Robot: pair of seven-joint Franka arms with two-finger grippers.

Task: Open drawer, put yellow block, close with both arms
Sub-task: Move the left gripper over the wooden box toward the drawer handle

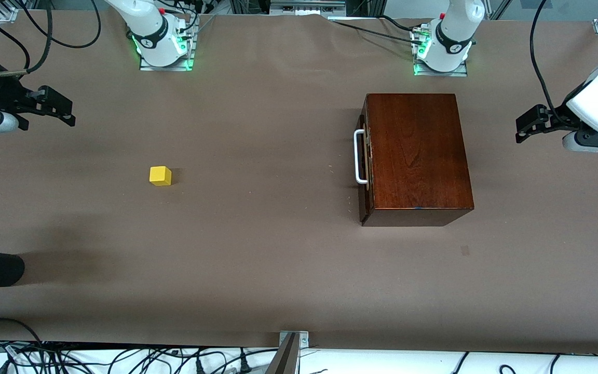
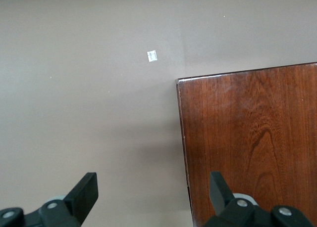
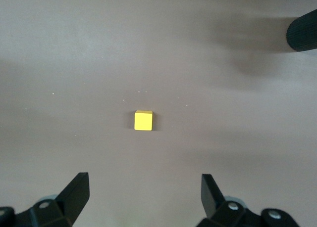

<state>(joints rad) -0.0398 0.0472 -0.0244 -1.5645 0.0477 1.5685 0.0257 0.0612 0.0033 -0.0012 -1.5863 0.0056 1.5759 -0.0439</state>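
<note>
My right gripper [image 1: 63,111] hangs with its fingers apart over bare table at the right arm's end. The yellow block [image 1: 160,176] sits alone on the table [image 1: 257,259], well apart from the drawer [image 1: 364,156], which is shut in its box [image 1: 416,156]. My left gripper [image 1: 527,124] hangs spread wide just beside the box, holding nothing.
</note>
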